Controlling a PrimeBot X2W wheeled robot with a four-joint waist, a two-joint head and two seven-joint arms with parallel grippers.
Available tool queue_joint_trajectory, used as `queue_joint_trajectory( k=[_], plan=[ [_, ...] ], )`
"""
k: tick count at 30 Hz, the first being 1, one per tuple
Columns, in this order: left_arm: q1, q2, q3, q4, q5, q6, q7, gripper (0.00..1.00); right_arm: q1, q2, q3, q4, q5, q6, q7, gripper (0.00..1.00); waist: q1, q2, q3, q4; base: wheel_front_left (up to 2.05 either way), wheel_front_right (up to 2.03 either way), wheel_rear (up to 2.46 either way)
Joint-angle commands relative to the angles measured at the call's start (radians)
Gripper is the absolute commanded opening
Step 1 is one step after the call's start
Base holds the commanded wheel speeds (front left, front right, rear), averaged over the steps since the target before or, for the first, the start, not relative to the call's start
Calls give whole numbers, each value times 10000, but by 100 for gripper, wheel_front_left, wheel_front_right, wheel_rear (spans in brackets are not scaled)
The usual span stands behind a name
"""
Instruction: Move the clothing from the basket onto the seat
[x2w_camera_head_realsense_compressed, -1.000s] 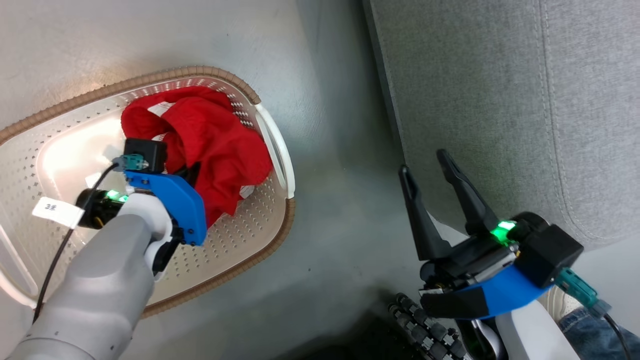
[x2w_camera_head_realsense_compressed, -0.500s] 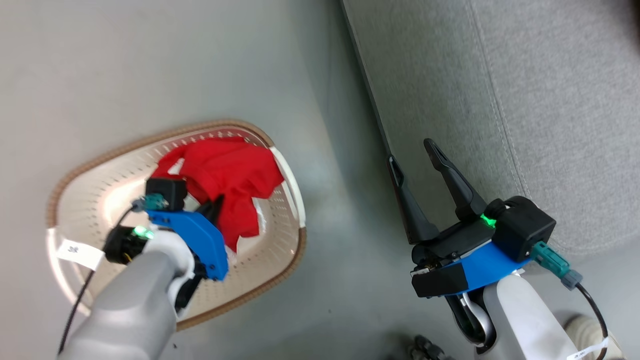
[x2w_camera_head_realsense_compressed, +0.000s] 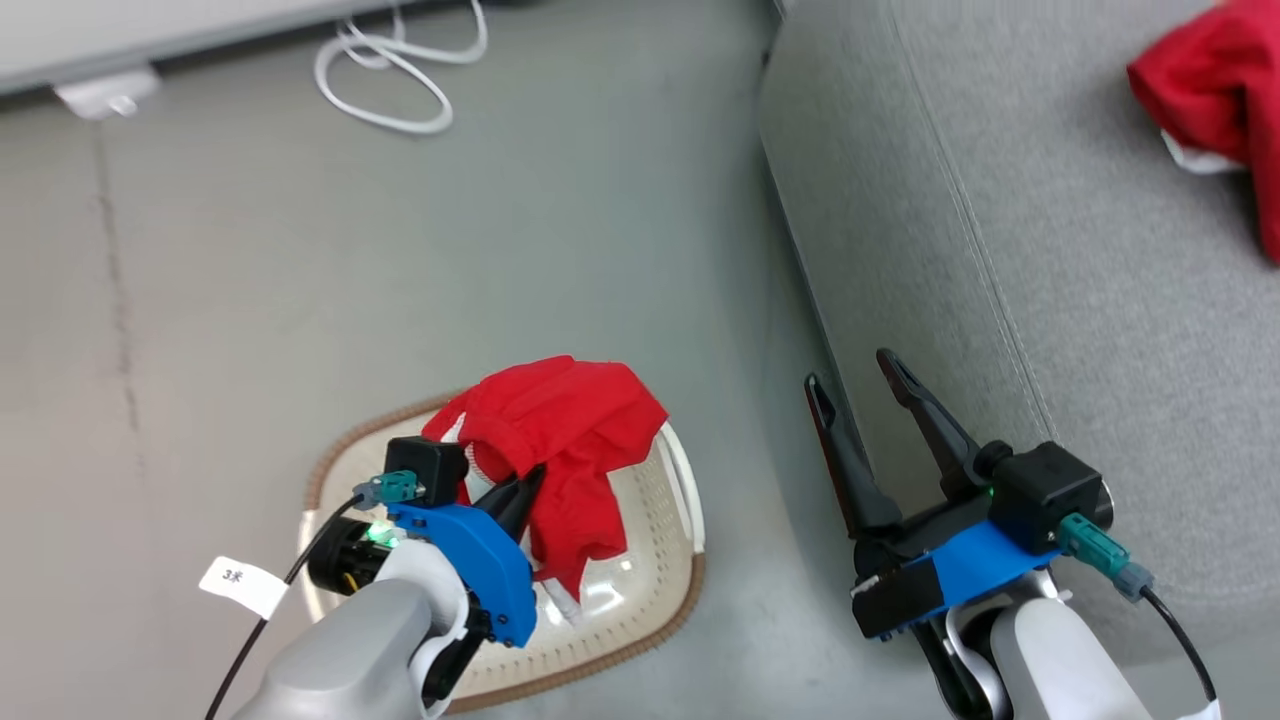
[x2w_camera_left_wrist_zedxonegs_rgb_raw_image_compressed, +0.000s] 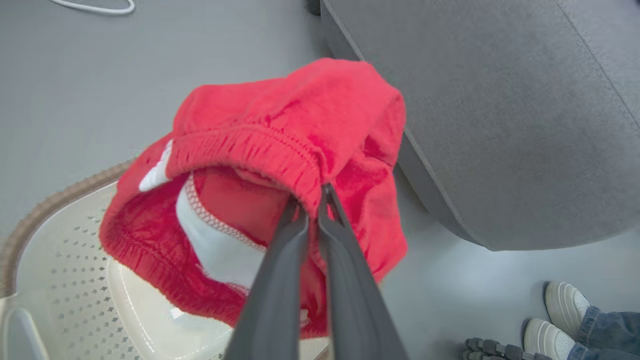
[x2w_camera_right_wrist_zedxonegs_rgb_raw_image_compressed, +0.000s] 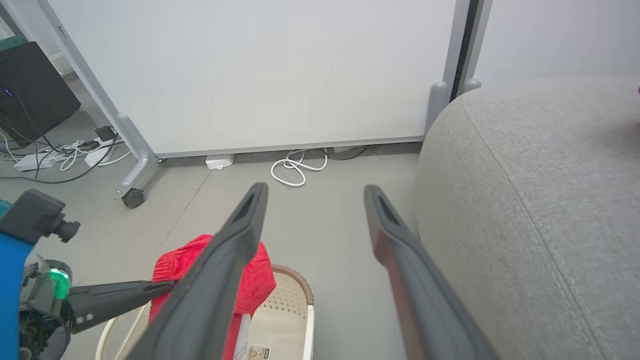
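My left gripper (x2w_camera_head_realsense_compressed: 525, 485) is shut on a red garment (x2w_camera_head_realsense_compressed: 565, 440) with white trim, holding it lifted above the cream basket (x2w_camera_head_realsense_compressed: 640, 600). In the left wrist view the fingers pinch the garment's (x2w_camera_left_wrist_zedxonegs_rgb_raw_image_compressed: 280, 150) elastic waistband at the left gripper (x2w_camera_left_wrist_zedxonegs_rgb_raw_image_compressed: 310, 202), and the cloth hangs over the basket (x2w_camera_left_wrist_zedxonegs_rgb_raw_image_compressed: 60, 260). A second red garment (x2w_camera_head_realsense_compressed: 1215, 90) lies on the grey seat (x2w_camera_head_realsense_compressed: 1100, 300) at the far right. My right gripper (x2w_camera_head_realsense_compressed: 850, 385) stands open and empty beside the seat's front edge, also shown as the right gripper (x2w_camera_right_wrist_zedxonegs_rgb_raw_image_compressed: 315, 192) in the right wrist view.
A white cable (x2w_camera_head_realsense_compressed: 400, 75) coils on the grey floor at the back, below a white panel (x2w_camera_right_wrist_zedxonegs_rgb_raw_image_compressed: 250, 75) on a wheeled frame. A person's white shoes (x2w_camera_left_wrist_zedxonegs_rgb_raw_image_compressed: 562, 310) stand on the floor near the seat. A paper label (x2w_camera_right_wrist_zedxonegs_rgb_raw_image_compressed: 257, 351) lies on the basket bottom.
The head camera has risen and tilted, so the basket looks smaller and lower. My left gripper has lifted the red garment up out of the basket. The right gripper stays open.
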Motion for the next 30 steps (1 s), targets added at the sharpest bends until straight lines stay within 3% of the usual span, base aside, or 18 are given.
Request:
queue_joint_trajectory(
  k=[1,12,30],
  plan=[
    [55,-53,-110,-141,-65,-15,-188,0,229,-22,-66,-8,-58,3,119,100,2,-1,-1003,702,0,0,0],
    [-224,-180,-323,-689,-91,-17,-905,0,884,-21,-52,-341,-144,5,652,100,2,-1,-2381,1242,0,0,0],
    [-1389,-558,61,-1680,884,-15,-969,0,1059,-21,337,-388,22,5,1057,100,2,-1,-3102,1672,0,0,0]
  ],
)
